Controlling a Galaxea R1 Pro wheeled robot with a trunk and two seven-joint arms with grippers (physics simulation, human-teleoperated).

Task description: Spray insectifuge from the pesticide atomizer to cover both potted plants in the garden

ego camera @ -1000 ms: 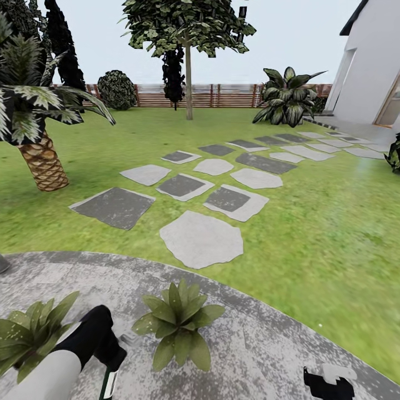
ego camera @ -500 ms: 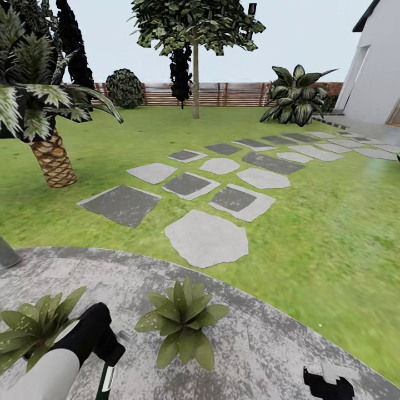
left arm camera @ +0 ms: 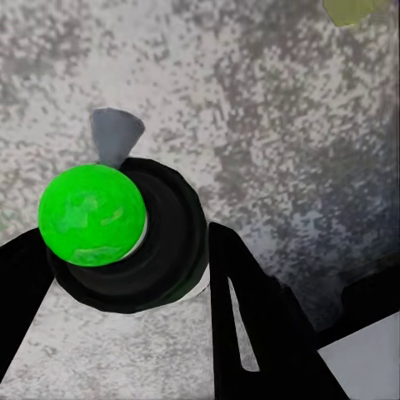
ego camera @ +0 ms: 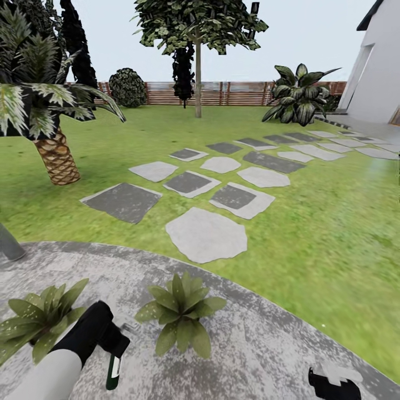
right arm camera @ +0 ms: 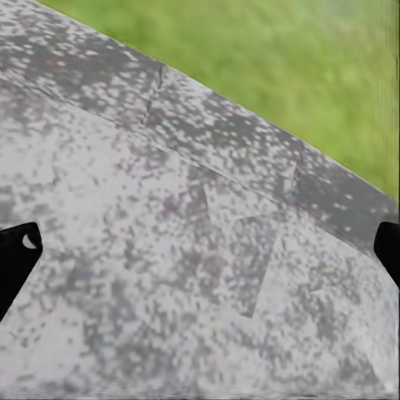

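Two potted plants sit on the round grey patio: one rosette at centre and another at the left edge. Between them, above the paving, my left gripper is shut on the pesticide atomizer, a slim dark-green bottle with a white label hanging below the fingers. The left wrist view shows the atomizer's bright green tip, a grey nozzle, and black fingers on both sides of the bottle. My right gripper is low at the right, and its wrist view shows it open over bare paving.
Grey stepping stones lead across the lawn toward a white house. A palm stands at the left, a grey post at the patio's left edge. A tree, a striped-leaf shrub and a wooden fence are at the back.
The whole picture has shifted a little, so the camera moved. The left gripper stays between the two plants with the atomizer, and more of the bottle shows below it.
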